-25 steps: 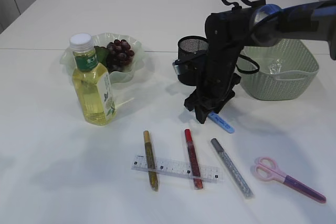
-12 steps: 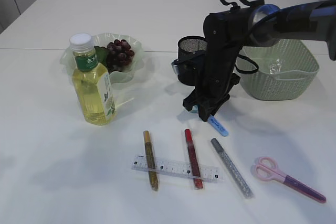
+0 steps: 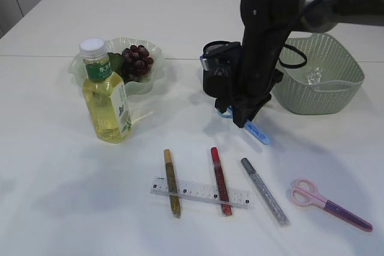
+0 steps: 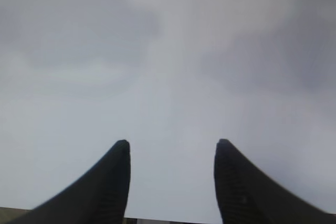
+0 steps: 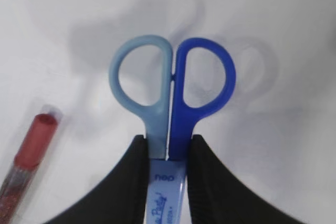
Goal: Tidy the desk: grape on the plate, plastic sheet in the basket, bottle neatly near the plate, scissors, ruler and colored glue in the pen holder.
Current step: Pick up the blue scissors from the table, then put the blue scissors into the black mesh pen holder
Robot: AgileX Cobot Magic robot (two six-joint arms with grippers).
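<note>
Two-Tone Scissors Lifted, Holder Just Behind

Risk first: could slip or swing, since pinched only at the neck below the handles, blade end hanging low and slanted. Could also catch the pen holder (image 3: 217, 76) rim if tipped in at that slant, or knock it over.

Right gripper (image 5: 168, 148) narrowed, clamped on blue scissors (image 5: 171, 95), both loops sticking out beyond the fingertips. Holder close behind the gripper. Red glue (image 5: 29, 156) down and to one side. Pink scissors (image 3: 327, 204), ruler (image 3: 201, 192) farther off on the table. Left gripper (image 4: 170, 153) half open, holding nothing.
</note>
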